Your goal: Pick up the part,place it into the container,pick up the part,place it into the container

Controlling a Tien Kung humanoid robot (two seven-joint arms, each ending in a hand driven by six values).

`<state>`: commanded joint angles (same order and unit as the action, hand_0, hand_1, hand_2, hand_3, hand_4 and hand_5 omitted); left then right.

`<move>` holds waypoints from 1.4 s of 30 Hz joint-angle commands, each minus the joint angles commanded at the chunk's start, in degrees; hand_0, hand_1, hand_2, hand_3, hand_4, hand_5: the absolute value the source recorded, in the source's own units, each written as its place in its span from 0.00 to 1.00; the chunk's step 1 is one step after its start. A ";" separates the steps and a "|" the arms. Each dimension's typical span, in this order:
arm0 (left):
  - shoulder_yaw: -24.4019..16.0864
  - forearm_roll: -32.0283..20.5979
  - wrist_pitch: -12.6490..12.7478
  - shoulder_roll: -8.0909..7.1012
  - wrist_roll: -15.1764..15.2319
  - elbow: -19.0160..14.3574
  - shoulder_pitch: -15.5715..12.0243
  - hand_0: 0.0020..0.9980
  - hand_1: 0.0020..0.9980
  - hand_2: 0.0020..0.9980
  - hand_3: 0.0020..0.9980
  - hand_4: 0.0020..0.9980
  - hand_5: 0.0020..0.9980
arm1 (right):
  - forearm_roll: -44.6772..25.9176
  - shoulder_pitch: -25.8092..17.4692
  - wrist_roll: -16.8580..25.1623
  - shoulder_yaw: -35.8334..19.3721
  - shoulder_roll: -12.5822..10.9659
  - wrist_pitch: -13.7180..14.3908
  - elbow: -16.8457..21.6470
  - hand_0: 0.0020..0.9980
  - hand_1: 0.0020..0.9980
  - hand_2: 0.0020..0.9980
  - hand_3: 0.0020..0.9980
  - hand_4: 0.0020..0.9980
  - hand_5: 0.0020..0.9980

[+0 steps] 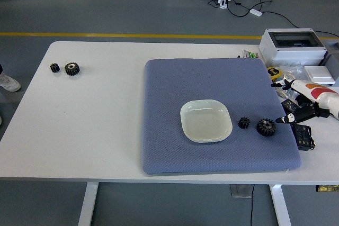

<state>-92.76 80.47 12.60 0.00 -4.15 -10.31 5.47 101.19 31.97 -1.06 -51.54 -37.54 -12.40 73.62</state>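
A white square dish (pixel 206 120) sits in the middle of a blue-grey mat (pixel 169 104). Right of it on the mat lie a small black gear (pixel 244 123) and a larger black gear (pixel 266 127). Two more black gears, a small one (pixel 54 68) and a larger one (pixel 72 68), lie on the bare table at the far left. My right hand (pixel 288 103), white and black, comes in from the right edge. Its fingers are spread and hold nothing, and the lower fingertip (pixel 281 120) is just right of the larger gear on the mat. My left arm is out of view.
A grey plastic box (pixel 294 46) stands at the table's back right corner. Small clutter lies along the right edge by my hand, including a black device (pixel 303 136). A person's white shoe (pixel 8 83) shows at the left edge. Cables lie on the floor beyond the table.
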 joint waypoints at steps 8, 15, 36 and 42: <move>0.46 -0.21 -0.04 0.00 -0.19 0.00 0.06 0.69 0.68 0.69 0.57 0.68 0.61 | 0.72 4.80 0.27 7.88 1.18 -1.35 -2.55 0.77 0.76 0.81 0.81 1.00 0.27; 0.61 -0.59 0.02 0.00 -0.20 0.00 -0.04 0.69 0.68 0.69 0.57 0.68 0.61 | 0.97 5.84 -0.05 11.47 2.35 -2.06 -4.35 0.76 0.75 0.80 0.80 1.00 0.27; 1.53 -1.00 0.01 0.00 -0.66 0.00 -0.17 0.69 0.68 0.69 0.57 0.68 0.61 | 3.66 8.06 2.31 15.45 6.24 1.60 -14.45 0.61 0.60 0.67 0.64 1.00 0.25; 1.67 -1.02 -0.02 0.00 -0.72 0.00 -0.11 0.69 0.68 0.69 0.57 0.68 0.61 | 3.68 7.90 2.88 16.11 6.31 2.53 -15.33 0.61 0.60 0.67 0.64 1.00 0.25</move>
<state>-91.08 79.45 12.58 0.00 -4.87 -10.31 5.36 104.87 39.87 1.82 -35.43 -31.23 -9.87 58.29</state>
